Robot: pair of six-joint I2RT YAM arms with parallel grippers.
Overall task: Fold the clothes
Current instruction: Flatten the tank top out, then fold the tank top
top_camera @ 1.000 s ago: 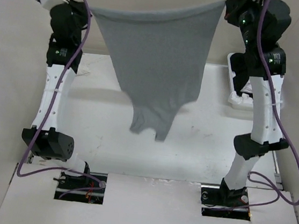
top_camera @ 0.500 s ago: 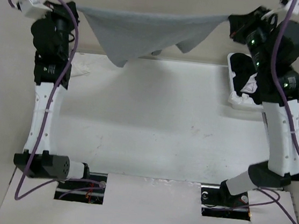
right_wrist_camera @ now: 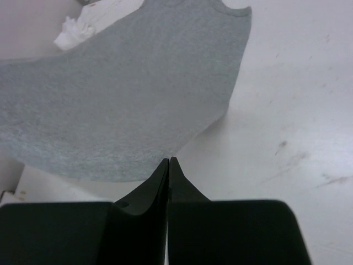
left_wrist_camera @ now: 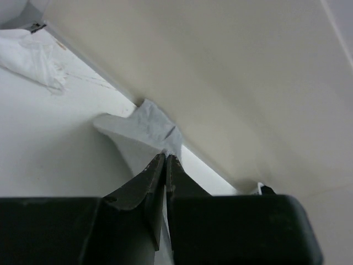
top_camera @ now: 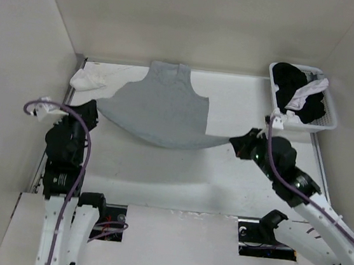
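1. Pose: reaching well above the table [top_camera: 179, 171], holding the left gripper [top_camera: 92, 109] close to the left wall and the right gripper [top_camera: 236, 143] out toward the right side, both aiming away from the bases.
2. Jaws: pinching shut on thin fabric, each clamping one hem corner of the light grey tank top [top_camera: 164, 108].
3. Edges: stopping short of the basket [top_camera: 329, 119] of black and white garments [top_camera: 299, 95] at far right; lying just beside the small white cloth [top_camera: 88, 81] at far left; leaving bare table between hem and bases.
4. Heading: pointing neck and straps at the far wall, hem toward the bases; running neck-to-hem from far to near; stretching widest left to right along the hem; resting shoulders flat on the table, sagging in a curve between the two grips.
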